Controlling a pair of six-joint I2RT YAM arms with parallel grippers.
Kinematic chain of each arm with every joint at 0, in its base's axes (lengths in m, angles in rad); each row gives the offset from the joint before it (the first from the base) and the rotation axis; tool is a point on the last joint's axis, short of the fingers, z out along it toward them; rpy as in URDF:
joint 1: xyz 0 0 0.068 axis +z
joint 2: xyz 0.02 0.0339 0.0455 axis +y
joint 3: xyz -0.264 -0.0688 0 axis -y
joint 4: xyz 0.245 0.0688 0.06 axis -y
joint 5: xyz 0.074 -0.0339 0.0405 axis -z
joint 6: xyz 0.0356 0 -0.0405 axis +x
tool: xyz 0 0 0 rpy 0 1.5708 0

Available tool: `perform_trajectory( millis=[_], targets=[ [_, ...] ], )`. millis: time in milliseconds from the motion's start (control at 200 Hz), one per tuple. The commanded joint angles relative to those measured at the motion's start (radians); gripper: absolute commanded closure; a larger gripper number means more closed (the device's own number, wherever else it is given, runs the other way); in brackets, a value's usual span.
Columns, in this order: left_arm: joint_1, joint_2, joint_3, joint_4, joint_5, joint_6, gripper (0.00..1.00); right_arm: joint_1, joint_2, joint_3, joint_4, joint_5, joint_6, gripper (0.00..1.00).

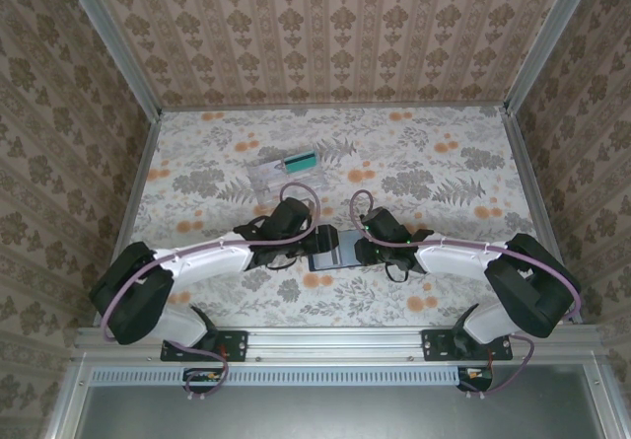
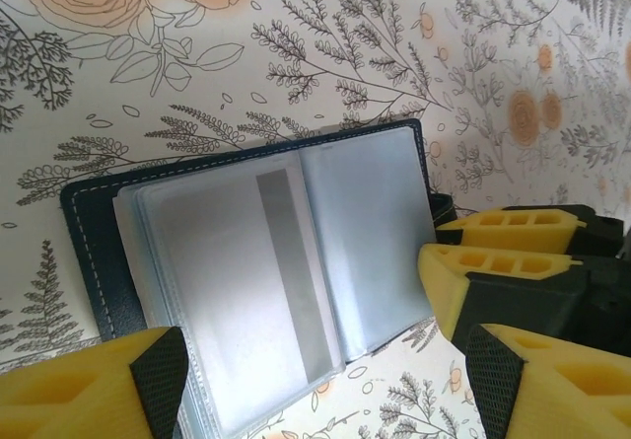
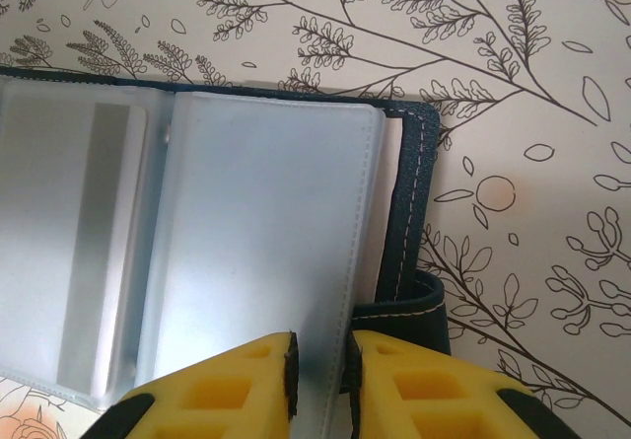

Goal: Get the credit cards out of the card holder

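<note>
A: Right wrist view: the right gripper (image 3: 320, 365) is nearly closed, pinching a clear sleeve of the card holder (image 3: 412, 202) at its right edge
B: And the left gripper (image 2: 325, 390)?
A: Wide, empty, over the holder's left page; the holder lies open mid-table between the arms
B: The credit card (image 2: 222, 261)?
A: Pale, grey-striped, in the left sleeve; likely light, stiff and slick, so pinch its thin edge

Floral-patterned tabletop (image 1: 444, 261), clear plastic box (image 1: 266, 176) lying just far of centre, damask-papered walls (image 1: 335, 35) left, right and far, metal rail (image 1: 335, 340) along the near edge
</note>
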Motion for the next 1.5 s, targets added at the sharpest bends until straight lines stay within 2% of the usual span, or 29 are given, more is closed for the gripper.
perform_trajectory(
  millis=[0, 155, 525, 815, 1495],
  targets=[
    [-0.008, 0.054, 0.025, 0.023, 0.033, 0.019, 0.22, 0.005, 0.017, -0.008, -0.026, 0.030, 0.018, 0.76],
    [-0.008, 0.084, 0.015, 0.059, 0.054, 0.002, 0.23, 0.005, 0.016, -0.009, -0.027, 0.032, 0.018, 0.75],
    [-0.008, 0.101, 0.018, -0.003, 0.017, -0.007, 0.23, 0.005, 0.016, -0.013, -0.022, 0.032, 0.020, 0.75],
    [-0.009, 0.131, 0.019, 0.040, 0.057, -0.007, 0.23, 0.005, 0.015, -0.015, -0.021, 0.032, 0.021, 0.75],
    [-0.046, 0.064, 0.040, 0.112, 0.088, 0.034, 0.25, 0.006, 0.019, -0.018, -0.018, 0.035, 0.026, 0.75]
  ],
)
